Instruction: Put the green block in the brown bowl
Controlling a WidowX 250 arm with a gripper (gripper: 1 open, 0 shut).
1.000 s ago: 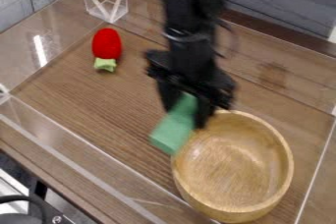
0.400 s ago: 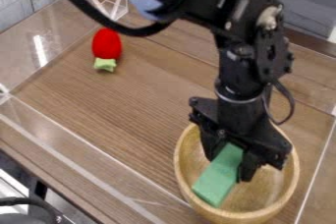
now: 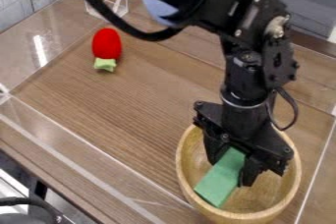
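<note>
Down inside the large round light-brown wooden bowl, the black gripper points straight down, pinching the flat light-green block by its upper end, its lower end tilted toward the bowl's floor, seemingly ready for release.

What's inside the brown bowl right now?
The green block sits tilted inside the brown bowl, its upper end between the fingers of the tool. The arm covers the bowl's far rim, and the block hides the floor under it.

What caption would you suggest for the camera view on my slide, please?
Gripper lowers the green block into the brown bowl, a red strawberry toy left behind on the table.
</note>
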